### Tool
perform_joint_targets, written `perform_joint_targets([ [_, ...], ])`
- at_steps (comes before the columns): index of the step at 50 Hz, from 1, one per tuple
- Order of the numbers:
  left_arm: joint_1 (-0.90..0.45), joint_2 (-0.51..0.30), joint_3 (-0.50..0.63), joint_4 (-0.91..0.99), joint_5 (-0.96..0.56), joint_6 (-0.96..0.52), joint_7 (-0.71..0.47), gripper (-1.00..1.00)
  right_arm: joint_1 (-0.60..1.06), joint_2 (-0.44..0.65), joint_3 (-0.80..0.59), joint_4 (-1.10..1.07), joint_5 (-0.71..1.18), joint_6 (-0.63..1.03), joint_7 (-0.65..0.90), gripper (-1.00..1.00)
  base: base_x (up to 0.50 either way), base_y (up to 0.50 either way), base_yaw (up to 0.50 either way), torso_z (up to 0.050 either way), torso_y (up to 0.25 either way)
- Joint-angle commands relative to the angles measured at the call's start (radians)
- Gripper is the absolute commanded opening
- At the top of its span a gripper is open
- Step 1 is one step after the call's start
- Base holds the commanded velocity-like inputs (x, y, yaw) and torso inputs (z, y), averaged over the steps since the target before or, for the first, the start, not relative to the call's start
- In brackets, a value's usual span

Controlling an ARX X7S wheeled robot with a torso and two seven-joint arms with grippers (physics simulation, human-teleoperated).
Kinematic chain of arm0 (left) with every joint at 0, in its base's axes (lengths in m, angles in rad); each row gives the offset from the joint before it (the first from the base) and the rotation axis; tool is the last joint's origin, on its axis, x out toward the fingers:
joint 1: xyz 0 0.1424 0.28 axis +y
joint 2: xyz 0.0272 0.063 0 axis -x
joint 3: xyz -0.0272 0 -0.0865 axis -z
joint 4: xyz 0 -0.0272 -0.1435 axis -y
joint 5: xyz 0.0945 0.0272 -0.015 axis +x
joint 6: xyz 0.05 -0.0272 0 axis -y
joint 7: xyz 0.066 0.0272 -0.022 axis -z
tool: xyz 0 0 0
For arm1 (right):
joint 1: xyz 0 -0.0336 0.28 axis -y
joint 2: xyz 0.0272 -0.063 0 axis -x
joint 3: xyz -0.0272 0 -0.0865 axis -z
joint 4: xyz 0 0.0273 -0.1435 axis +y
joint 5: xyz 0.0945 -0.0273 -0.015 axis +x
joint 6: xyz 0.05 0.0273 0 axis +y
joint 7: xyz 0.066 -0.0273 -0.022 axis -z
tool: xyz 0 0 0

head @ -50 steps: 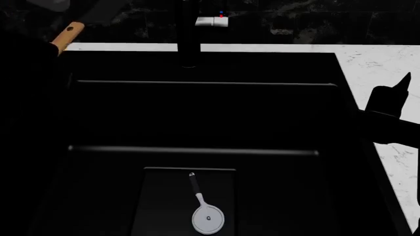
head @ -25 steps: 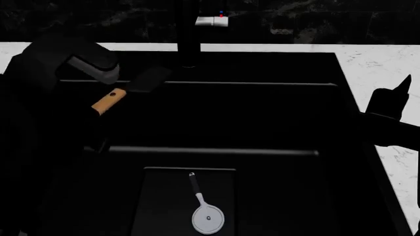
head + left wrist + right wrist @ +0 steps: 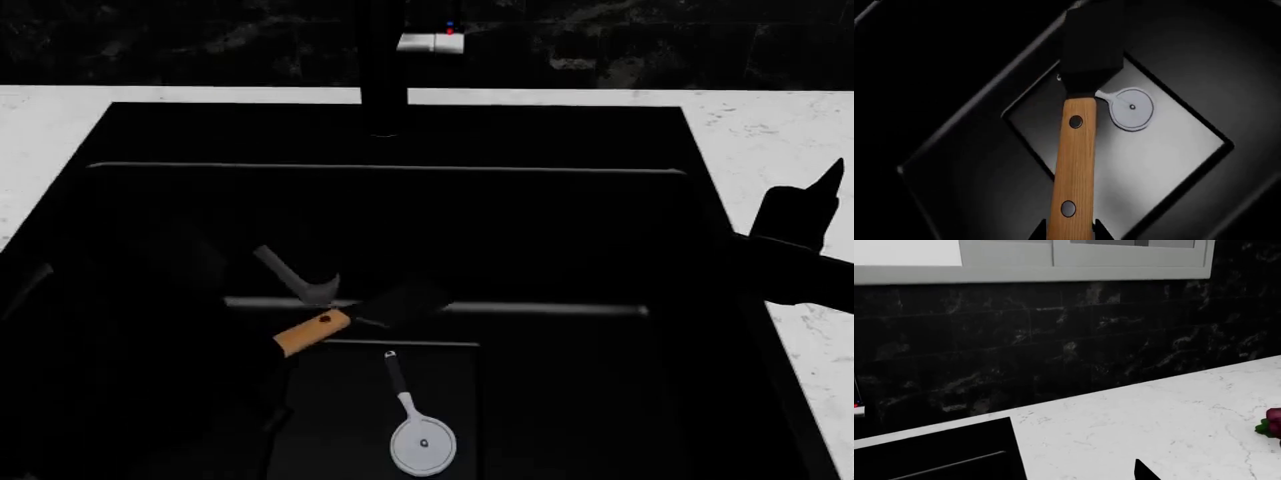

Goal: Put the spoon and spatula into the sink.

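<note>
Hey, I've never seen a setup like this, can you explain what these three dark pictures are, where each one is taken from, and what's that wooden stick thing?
These are simulator renders from a two-armed robot. One camera sits on its head, looking down into a deep black sink set in a white marbled countertop, with a black faucet at the back. The other two cameras ride on the arms near the fingers. The wooden stick is the spatula: the left gripper holds its handle over the basin. A white round-headed utensil lies on the sink floor. The right wrist camera faces countertop and dark wall; whether that gripper is open is unclear.

Wood-handled spatula with matt black blade; matt black sink; marbled white countertop.
</note>
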Motion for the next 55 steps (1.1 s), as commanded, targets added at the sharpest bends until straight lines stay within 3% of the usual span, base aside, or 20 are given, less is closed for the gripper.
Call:
perform_joint_targets([
  [1,0.012,0.003,0.031,-0.060,-0.221,0.068,-0.208,-1.00,0.016,0.012,-0.007,-0.010,-0.001,0.017,-0.004,1.00,0.00,0.00,0.00,0.000,0.000],
  [24,0.162,-0.054,0.078,0.023,-0.275,0.235,-0.306,-1.00,0.009,0.012,-0.004,-0.016,0.003,0.017,-0.001,1.00,0.00,0.00,0.00,0.000,0.001],
  [36,0.182,-0.070,0.087,0.054,-0.275,0.229,-0.316,-1.00,0.003,0.011,0.001,-0.025,0.005,0.019,0.000,1.00,0.00,0.00,0.00,0.000,0.000],
  [37,0.179,-0.074,0.092,0.077,-0.275,0.217,-0.297,1.00,0.002,0.011,0.002,-0.026,0.005,0.020,0.000,1.00,0.00,0.00,0.00,0.000,0.000],
  [48,0.084,-0.103,0.066,0.168,-0.259,0.155,-0.260,1.00,0.000,0.009,0.003,-0.029,0.007,0.020,0.003,1.00,0.00,0.00,0.00,0.000,0.000],
  [55,-0.087,-0.130,0.009,0.242,-0.230,0.073,-0.218,1.00,0.002,0.006,0.000,-0.023,0.009,0.016,0.005,1.00,0.00,0.00,0.00,0.000,0.001],
])
